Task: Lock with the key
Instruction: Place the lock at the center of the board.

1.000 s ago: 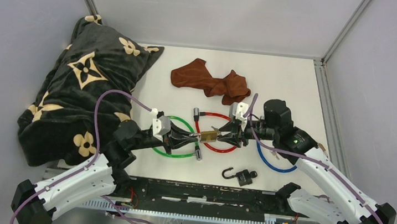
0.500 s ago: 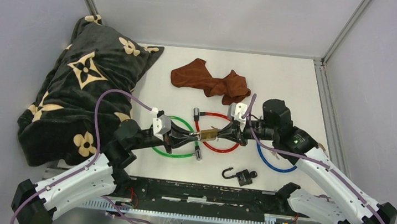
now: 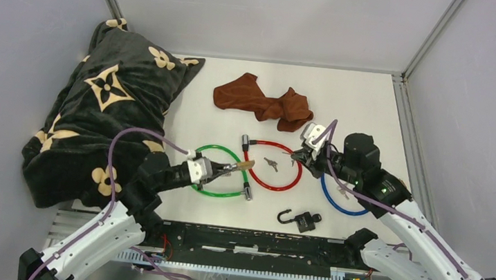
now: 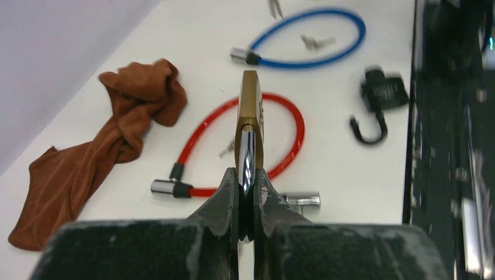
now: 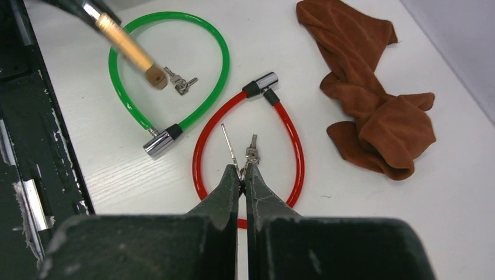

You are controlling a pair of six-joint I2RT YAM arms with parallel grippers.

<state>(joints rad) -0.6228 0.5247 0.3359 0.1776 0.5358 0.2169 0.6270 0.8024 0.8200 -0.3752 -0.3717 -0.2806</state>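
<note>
Brass padlock [image 4: 250,111] sits clamped by its shackle in your left pincer [image 4: 246,178], above the green loop [image 5: 225,58]. You have two padlocks, this one and a black padlock [image 4: 382,92]. There are three cable loops, including a red loop [image 5: 295,144] and a blue loop [image 4: 359,38], and one brown cloth [image 5: 373,116]. Your right pincer [image 5: 241,175] is pinched tight on a key bunch above the red loop.

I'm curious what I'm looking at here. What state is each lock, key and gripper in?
left gripper: shut on the brass padlock.
brass padlock: held in the air.
right gripper: shut on the key bunch.
black padlock: lying flat, sprung open.
red cable lock: closed loop.
green cable lock: closed loop.
blue cable lock: closed loop.
brown cloth: crumpled.
</note>
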